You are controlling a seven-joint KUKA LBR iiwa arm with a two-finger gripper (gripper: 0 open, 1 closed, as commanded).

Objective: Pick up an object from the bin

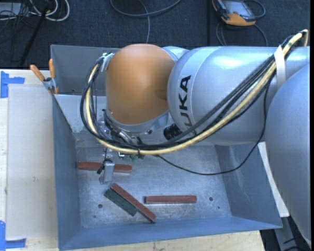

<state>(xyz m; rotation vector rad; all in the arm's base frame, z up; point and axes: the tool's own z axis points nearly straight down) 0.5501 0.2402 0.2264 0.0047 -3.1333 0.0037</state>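
Gripper over mid-length of the red-brown bar just behind the dark slab, likely centred for a balanced lift; jaw gap: can't tell.

In the bin the tool hangs over the leftmost stick.

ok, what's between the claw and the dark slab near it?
Just bare bin floor in the camera view, between claw and dark slab.

Middle of brown strip hidden behind gripper; dark block partly under diagonal brown stick; arm covers bin rear, cut off right.
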